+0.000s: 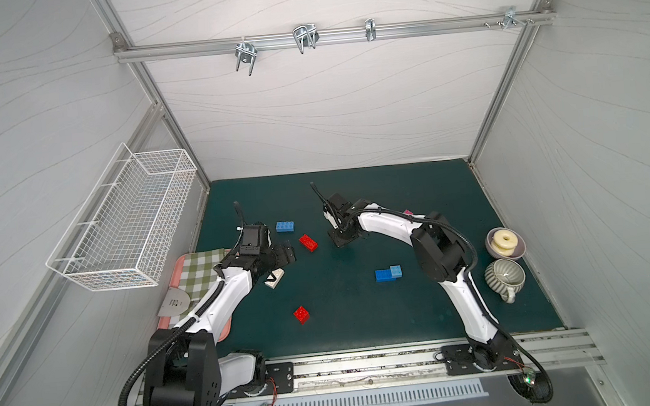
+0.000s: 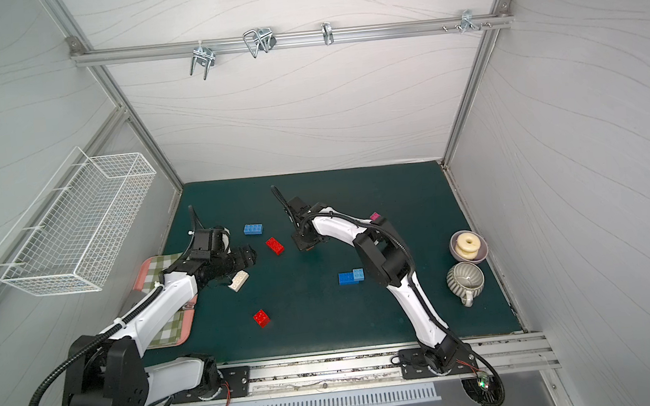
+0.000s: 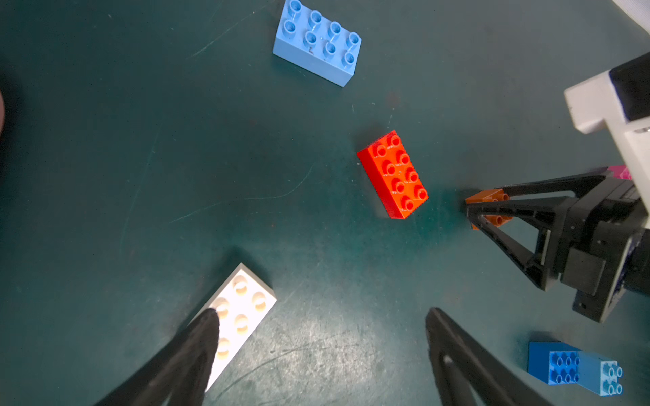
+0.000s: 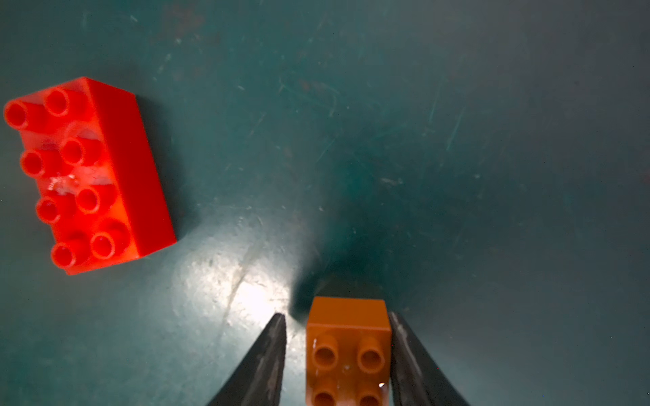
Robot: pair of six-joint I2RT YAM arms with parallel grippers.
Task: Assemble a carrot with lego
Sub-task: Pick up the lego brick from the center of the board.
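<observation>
Lego bricks lie loose on the green mat; no carrot is in view. My right gripper [image 4: 337, 318] stands low over the small orange brick [image 4: 348, 337], fingers on either side, one touching it and the other a sliver apart. A red brick [image 1: 308, 243] lies just left of it. My left gripper [image 3: 322, 316] hangs open above bare mat, one fingertip over the white brick [image 3: 242, 316]. Farther back is a blue brick [image 1: 285, 226], and a second red brick [image 1: 301, 314] lies near the front. A blue brick [image 1: 382, 275] and a light-blue one [image 1: 395, 271] sit joined. The pink brick [image 2: 374, 216] peeks from behind the right arm.
A pink tray [image 1: 178, 265] with a checked cloth lies under the left arm. A white wire basket [image 1: 128, 225] hangs on the left wall. A bowl [image 1: 518, 251] holding a doughnut and a ribbed mug [image 1: 504, 276] stand at the mat's right edge.
</observation>
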